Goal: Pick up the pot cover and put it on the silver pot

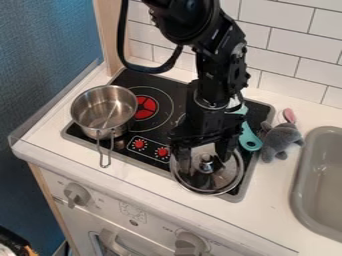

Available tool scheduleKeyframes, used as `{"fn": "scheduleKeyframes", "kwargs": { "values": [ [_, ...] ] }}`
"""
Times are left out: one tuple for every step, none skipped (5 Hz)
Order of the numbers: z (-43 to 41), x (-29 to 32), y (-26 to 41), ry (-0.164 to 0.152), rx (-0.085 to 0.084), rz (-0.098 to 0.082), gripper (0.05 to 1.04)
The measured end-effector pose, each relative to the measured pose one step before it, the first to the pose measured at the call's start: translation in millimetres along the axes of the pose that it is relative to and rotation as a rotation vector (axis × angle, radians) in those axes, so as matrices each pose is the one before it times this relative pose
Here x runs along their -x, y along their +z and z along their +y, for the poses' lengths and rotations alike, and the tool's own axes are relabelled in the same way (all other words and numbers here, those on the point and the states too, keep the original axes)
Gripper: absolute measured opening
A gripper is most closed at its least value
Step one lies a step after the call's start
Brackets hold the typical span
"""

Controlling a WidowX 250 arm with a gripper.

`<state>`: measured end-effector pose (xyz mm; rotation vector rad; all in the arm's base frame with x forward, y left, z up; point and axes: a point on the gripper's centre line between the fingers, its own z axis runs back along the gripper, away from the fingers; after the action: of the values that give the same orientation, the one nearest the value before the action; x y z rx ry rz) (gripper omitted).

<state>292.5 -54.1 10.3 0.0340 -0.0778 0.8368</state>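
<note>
One white counter (274,212) spans the scene, and one black robot arm (215,82) drops in from the far side. One black stovetop (150,84) is under it, with one grey sink (301,175) set into the counter over on the right. Then the cookware: one silver pot (100,106), upright at the left of the stovetop, top uncovered, its one long handle pointing to the near side. And here's the claw (206,152), poised low at the near right of the stovetop, spread wide, one finger either side of a knob! That knob tops the one glass lid (225,181), lying knob up on the near right part of the stovetop, well apart from the pot. One grey plush toy (282,138) with a pink ear sits on the counter, between stovetop and sink. One teal utensil (250,138) is just left of it, right behind the arm. Two grey knobs (77,194) on the near front panel, and two little red dials (139,144) on the stovetop, between pot and lid.
</note>
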Motion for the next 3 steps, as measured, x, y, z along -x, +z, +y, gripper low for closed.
{"fn": "scheduleKeyframes", "kwargs": {
  "values": [
    [-2.73, 0.99, -1.45, -0.0089, 0.0016, -0.0182, 0.661],
    [1.32, 2.97, -1.17, 0.0089, -0.0035, -0.0072, 0.358],
    [0.35, 0.39, -0.36, 0.01, 0.0049, -0.0047, 0.281]
  ]
}}
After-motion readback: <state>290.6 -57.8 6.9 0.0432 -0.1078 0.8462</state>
